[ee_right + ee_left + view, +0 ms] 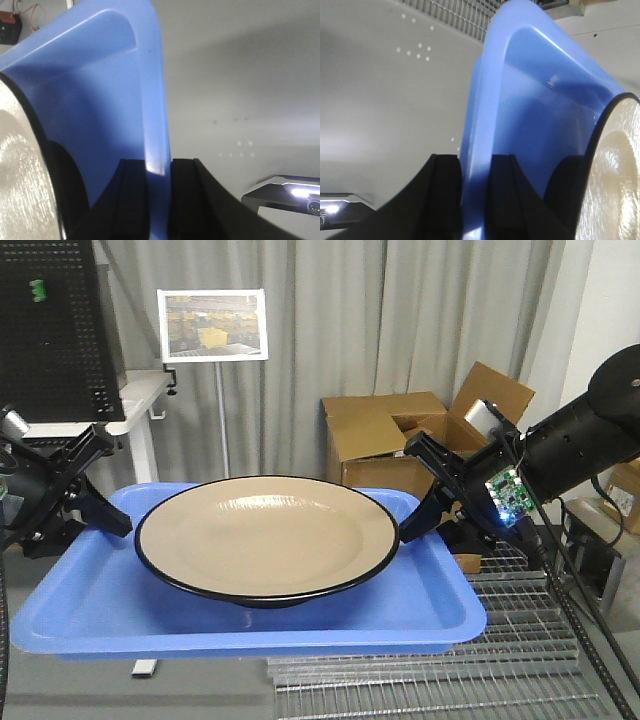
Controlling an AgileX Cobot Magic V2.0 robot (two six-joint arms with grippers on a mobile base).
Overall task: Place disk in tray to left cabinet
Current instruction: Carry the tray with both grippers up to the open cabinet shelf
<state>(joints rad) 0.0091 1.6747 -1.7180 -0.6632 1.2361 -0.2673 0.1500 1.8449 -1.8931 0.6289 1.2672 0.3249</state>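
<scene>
The tan disk [265,540] with its black rim rests in the middle of the blue tray [90,615], which hangs in the air between my two arms. My left gripper [105,520] is shut on the tray's left rim [477,150], one finger on each side. On the opposite side my right gripper [425,515] is shut on the right rim [155,150] the same way. The disk's edge [615,170] shows at the right of the left wrist view, and the disk [17,170] fills the left edge of the right wrist view. The left cabinet is out of view.
Open cardboard boxes [400,440] stand behind the tray at the right. A metal grating [450,680] lies below at the right. At the left are a black perforated panel [55,330] and a white table [140,395], with a sign on a stand [213,325] before grey curtains.
</scene>
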